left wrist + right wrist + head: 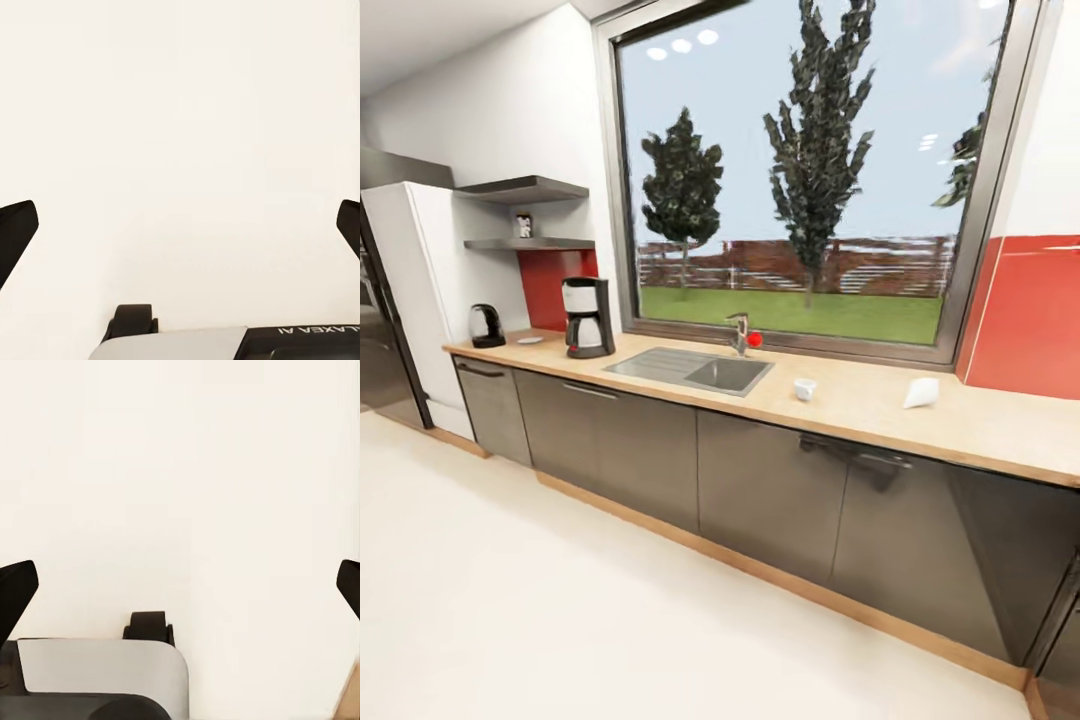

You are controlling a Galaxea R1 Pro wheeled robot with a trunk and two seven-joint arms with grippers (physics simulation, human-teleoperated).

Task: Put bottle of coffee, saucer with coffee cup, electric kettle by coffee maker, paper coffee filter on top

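Cream floor (pixel 180 135) lies under both my wrists. My left gripper (pixel 180 225) hangs pointing down at it, its two dark fingers (pixel 16 232) spread wide to either edge of the wrist view with nothing between them; part of my base (pixel 172 343) and a black wheel (pixel 135 321) show below. My right gripper (pixel 180 585) hangs the same way, fingers (pixel 16 594) wide apart and empty, over the same floor, with my grey base (pixel 97 675) and another wheel (pixel 148 627) beneath.

From my head I look across the room at a long wooden worktop (pixel 880 405) on grey cabinets (pixel 760 490), under a big window (pixel 800 170) with trees outside. Toward its left end stands the coffee maker (pixel 588 317), with the kettle (pixel 486 326) further left and the saucer (pixel 530 340) between them. The sink (pixel 695 369) is set in the middle. Right of it sit the cup (pixel 805 388) and, further right, the white filter (pixel 922 393), well apart from the coffee maker. The bottle (pixel 523 226) stands on the lower shelf (pixel 530 243) above the kettle. A fridge (pixel 405 300) stands at the far left.
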